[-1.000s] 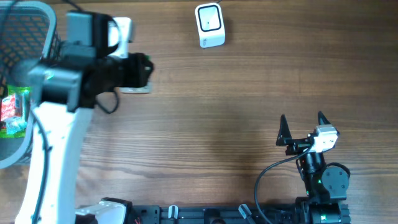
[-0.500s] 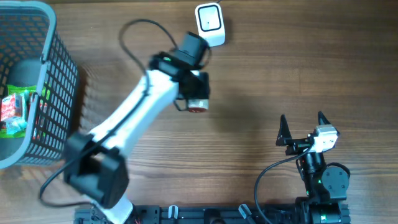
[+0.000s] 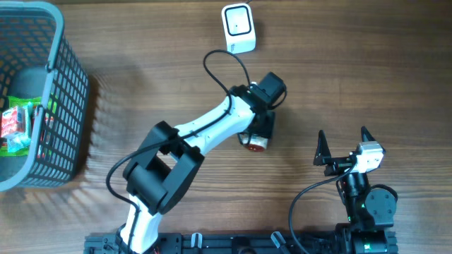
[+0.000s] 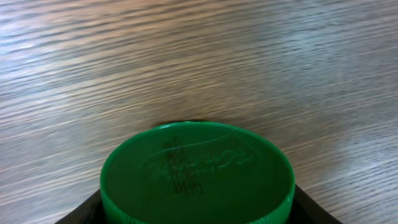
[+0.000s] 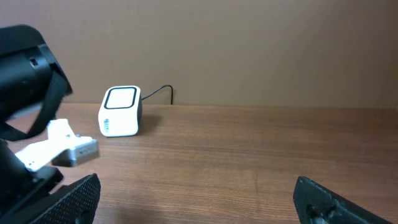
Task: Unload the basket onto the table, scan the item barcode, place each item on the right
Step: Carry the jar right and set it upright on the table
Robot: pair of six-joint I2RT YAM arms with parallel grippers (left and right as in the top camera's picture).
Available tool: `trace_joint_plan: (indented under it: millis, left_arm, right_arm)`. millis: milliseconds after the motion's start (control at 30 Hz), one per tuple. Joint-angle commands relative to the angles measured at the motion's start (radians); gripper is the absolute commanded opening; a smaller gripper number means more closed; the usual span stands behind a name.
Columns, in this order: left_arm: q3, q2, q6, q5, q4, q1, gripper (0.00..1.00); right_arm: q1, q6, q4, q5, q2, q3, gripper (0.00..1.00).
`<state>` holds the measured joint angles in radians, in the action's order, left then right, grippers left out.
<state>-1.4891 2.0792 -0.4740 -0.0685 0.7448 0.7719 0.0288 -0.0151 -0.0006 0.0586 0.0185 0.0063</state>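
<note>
My left gripper (image 3: 257, 135) is shut on the item (image 3: 255, 142), a round container whose red and white end shows in the overhead view right of the table's middle. Its green ribbed lid (image 4: 198, 174) fills the lower left wrist view, with black fingers (image 4: 84, 213) at both sides and blurred wood beyond. No barcode shows in any view. The white scanner (image 3: 238, 28) stands at the back edge, well behind the item, and appears again as the scanner (image 5: 120, 111). My right gripper (image 3: 345, 144) rests open and empty at the front right, jaws wide (image 5: 199, 208).
A grey mesh basket (image 3: 67, 92) at the far left holds several packaged goods (image 3: 15, 125). The scanner's cable (image 5: 163, 92) runs off behind it. In the right wrist view the left arm (image 5: 25, 74) fills the left side.
The left arm has swung from the basket at the far left across the table, past the front of the scanner, to right of the middle, carrying the item. The right arm has stayed still.
</note>
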Motion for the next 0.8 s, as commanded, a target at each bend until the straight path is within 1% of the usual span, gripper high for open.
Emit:
trace_joint_plan:
  millis: [0, 67, 100, 133, 167, 400, 533, 667, 767]
  left_arm:
    - [-0.001, 0.019, -0.014, 0.006, -0.024, 0.022, 0.54]
    - [-0.001, 0.027, -0.013, 0.006, -0.024, 0.027, 0.70]
    - [-0.001, 0.030, -0.013, 0.006, -0.023, 0.029, 0.86]
    - [-0.001, 0.033, -0.013, 0.006, -0.024, 0.029, 0.94]
    - [-0.001, 0.034, -0.013, 0.006, -0.024, 0.029, 1.00]
    - [-0.005, 0.025, -0.012, 0.007, -0.030, 0.028, 1.00]
    - [-0.010, -0.024, 0.003, 0.011, -0.061, 0.026, 1.00]
    - [-0.018, -0.094, 0.052, 0.011, -0.107, 0.023, 1.00]
    - [-0.019, -0.148, 0.051, 0.032, -0.108, 0.014, 1.00]
  right_arm:
    - [-0.004, -0.014, 0.003, -0.010, -0.001, -0.001, 1.00]
    - [-0.004, -0.013, 0.003, -0.010, -0.001, -0.001, 1.00]
    - [-0.004, -0.013, 0.003, -0.010, -0.001, -0.001, 0.99]
    - [-0.004, -0.013, 0.003, -0.010, -0.001, -0.001, 1.00]
    - [-0.004, -0.014, 0.003, -0.010, -0.001, -0.001, 1.00]
    - [-0.004, -0.014, 0.003, -0.010, -0.001, -0.001, 1.00]
    - [-0.004, -0.014, 0.003, -0.010, -0.001, -0.001, 1.00]
    - [-0.004, -0.013, 0.003, -0.010, -0.001, -0.001, 1.00]
    - [-0.004, -0.014, 0.003, -0.010, -0.001, -0.001, 1.00]
